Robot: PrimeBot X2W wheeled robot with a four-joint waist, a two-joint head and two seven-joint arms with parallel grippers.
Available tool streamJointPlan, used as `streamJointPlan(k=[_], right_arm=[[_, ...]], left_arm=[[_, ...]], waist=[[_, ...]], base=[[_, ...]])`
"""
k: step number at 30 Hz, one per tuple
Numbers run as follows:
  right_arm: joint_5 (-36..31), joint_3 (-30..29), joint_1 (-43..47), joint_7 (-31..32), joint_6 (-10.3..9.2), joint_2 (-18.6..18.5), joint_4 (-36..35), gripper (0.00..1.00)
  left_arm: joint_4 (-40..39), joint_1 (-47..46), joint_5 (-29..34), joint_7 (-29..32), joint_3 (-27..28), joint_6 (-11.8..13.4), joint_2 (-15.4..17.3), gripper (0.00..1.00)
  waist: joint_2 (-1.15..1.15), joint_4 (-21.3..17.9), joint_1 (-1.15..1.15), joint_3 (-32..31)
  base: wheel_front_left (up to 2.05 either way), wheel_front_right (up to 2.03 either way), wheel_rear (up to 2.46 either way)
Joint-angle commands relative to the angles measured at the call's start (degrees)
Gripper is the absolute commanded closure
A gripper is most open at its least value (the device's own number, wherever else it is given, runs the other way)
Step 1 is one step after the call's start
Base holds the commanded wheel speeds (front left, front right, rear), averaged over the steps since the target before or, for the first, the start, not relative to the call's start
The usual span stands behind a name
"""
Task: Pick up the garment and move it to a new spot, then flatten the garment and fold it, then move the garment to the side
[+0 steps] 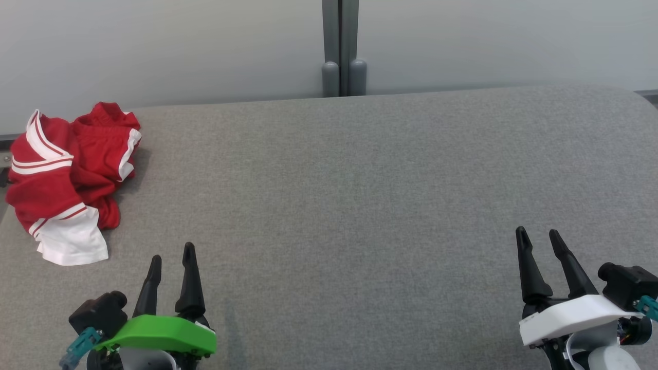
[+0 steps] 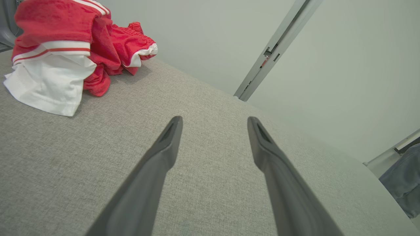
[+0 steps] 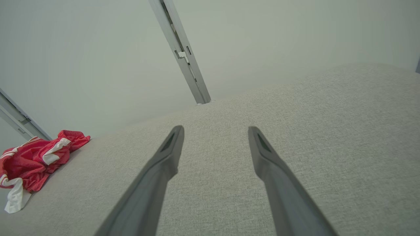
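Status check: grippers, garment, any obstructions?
Left gripper open, empty. Right gripper open, empty. Garment crumpled at far-left edge of grey surface, not yet picked up. No obstacle between left gripper and garment.

Left end effector (image 1: 172,251) green-shelled, right end effector (image 1: 537,230) white-shelled; tapered black fingers (image 1: 190,280).

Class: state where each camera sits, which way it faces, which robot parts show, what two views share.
Head view: head camera, facing down over grey fabric table; left tool, right tool open.
Left wrist view: along left tool's fingers, toward crumpled red-white garment.
Right wrist view: along right tool's fingers, toward wall.
Shared by all: garment.
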Motion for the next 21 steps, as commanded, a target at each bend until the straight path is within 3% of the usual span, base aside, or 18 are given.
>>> streamJointPlan(k=[1, 21], right_arm=[[-1.9, 0.1, 0.1, -0.7, 0.03, -0.4, -0.4, 0.00], [-12.5, 1.2, 1.3, -3.4, 0.03, -0.5, 0.0, 0.00]], left_arm=[[-0.1, 0.3, 1.7, -0.6, 0.1, -0.3, 0.4, 0.00], [2.2, 1.2, 10.4, -3.3, -1.1, -1.1, 0.5, 0.00]], waist=[[0.00, 0.0, 0.00, 0.0], [0.00, 0.1, 0.00, -0.1]], base=[[0.00, 0.00, 0.00], [0.00, 0.00, 0.00]])
